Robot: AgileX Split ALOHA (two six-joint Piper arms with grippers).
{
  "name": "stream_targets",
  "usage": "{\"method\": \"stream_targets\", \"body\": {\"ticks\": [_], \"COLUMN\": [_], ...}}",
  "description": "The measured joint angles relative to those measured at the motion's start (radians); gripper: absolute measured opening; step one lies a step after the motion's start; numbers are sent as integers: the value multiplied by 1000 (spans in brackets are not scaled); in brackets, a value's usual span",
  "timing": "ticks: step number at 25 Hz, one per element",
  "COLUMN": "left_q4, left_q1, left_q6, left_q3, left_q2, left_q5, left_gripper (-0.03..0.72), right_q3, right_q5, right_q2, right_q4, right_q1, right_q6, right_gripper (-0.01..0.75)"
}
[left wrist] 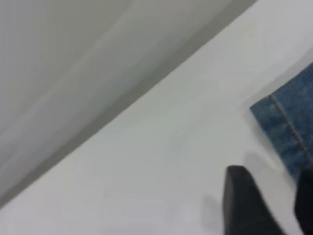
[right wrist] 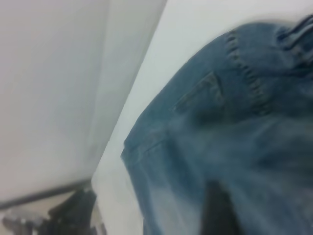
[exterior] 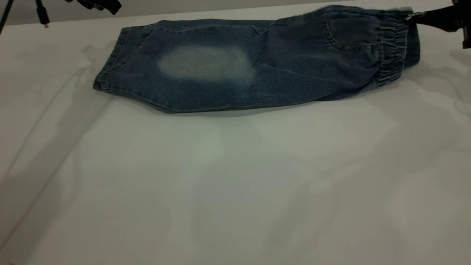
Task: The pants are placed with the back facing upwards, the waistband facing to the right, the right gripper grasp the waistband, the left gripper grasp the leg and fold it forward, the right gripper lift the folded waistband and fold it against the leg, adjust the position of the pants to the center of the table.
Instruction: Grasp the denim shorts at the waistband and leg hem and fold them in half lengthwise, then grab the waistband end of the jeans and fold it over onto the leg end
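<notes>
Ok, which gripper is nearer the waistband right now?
The right one. The right gripper is at the waistband, at its far upper corner. The left gripper hangs beyond the opposite end of the pants, near the leg hems.

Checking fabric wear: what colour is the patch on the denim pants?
Pale, faded grey-blue patch on darker blue denim pants; exterior view.

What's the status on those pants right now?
Right gripper at the waistband, far right. Left gripper off the hem, above the table. Pants folded lengthwise, not centred. Nothing in the way.
</notes>
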Motion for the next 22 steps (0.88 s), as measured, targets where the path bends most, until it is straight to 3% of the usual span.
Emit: {"method": "stream_targets", "body": {"ticks": [3, 6, 12, 17, 22], "left_q4": [-6, -10, -23, -49, -65], "left_q1": [-2, -14, -53, -96, -145], "left_q6": [-12, -12, -4, -4, -2], "left_q3": [0, 0, 0, 0, 0], "left_q2": [-1, -1, -2, -3, -5], "left_q5": [29, 94, 202, 181, 184], "left_gripper": [393, 444, 447, 445, 446], "right_q3": [0, 0, 0, 2, 1], "right_q5": [38, 49, 133, 73, -4], "right_q2": [0, 0, 0, 0, 13], "right_q4": [0, -1, -115, -342, -391], "right_q1": [8, 10, 10, 10, 10], "right_q6": [-38, -39, 67, 155, 145], "right_gripper": [503, 560, 567, 556, 556]}}
